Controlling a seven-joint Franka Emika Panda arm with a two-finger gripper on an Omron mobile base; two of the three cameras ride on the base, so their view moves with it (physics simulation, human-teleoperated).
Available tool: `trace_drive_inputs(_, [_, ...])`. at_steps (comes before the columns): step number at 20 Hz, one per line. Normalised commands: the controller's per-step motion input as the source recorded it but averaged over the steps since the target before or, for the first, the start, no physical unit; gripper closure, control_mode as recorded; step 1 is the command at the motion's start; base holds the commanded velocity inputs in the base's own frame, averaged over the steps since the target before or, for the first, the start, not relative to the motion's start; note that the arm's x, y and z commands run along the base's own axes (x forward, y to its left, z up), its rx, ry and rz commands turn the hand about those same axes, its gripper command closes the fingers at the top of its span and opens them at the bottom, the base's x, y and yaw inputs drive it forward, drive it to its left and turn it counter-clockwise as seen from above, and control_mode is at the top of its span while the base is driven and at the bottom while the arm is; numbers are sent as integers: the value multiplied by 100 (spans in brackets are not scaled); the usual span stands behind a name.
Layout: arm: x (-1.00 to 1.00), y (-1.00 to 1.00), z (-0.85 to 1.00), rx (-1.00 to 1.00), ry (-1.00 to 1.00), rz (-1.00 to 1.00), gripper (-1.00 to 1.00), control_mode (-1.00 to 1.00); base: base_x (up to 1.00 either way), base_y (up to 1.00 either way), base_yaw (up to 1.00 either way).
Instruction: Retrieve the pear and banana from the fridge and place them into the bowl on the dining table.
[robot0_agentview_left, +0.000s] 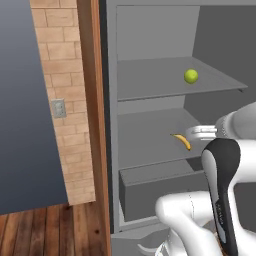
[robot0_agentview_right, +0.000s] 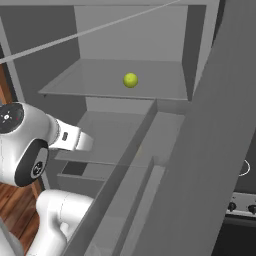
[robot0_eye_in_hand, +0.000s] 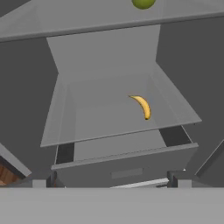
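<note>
The grey fridge (robot0_agentview_left: 150, 30) stands open. A yellow-green pear (robot0_agentview_left: 191, 76) (robot0_agentview_right: 130, 80) sits on its upper shelf and shows at the top edge of the hand view (robot0_eye_in_hand: 142, 3). One shelf lower lies the curved banana (robot0_agentview_left: 182, 141) (robot0_eye_in_hand: 142, 106), right of the shelf's middle. My gripper (robot0_agentview_left: 190, 132) is open and empty, hovering above and in front of the banana without touching it. In the hand view its fingertips (robot0_eye_in_hand: 43, 180) stand wide apart, well short of the fruit. The bowl and the dining table are out of view.
Below the banana's shelf a grey drawer (robot0_agentview_left: 155, 187) (robot0_eye_in_hand: 122, 168) juts forward. The open fridge door (robot0_agentview_right: 210, 150) with its door shelves stands close on the right. A wooden post (robot0_agentview_left: 95, 125) and a brick wall (robot0_agentview_left: 65, 75) flank the left. Stove knobs (robot0_agentview_right: 235, 205) show at the lower right.
</note>
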Motion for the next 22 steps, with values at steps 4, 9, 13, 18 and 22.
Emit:
trace_drive_inputs(4, [0,0,0,0,0,0,-100,100,73,-1,-4])
trace_drive_inputs(9, [31,-10,15,1,5,-3,-100,-100,11,-1,-1])
trace_drive_inputs(13, [18,-6,48,0,6,-2,-100,-100,0,0,0])
trace_drive_inputs(18, [3,-3,50,0,1,-3,-100,-100,0,0,0])
trace_drive_inputs(22, [6,-3,27,0,0,-3,-100,-100,0,0,0])
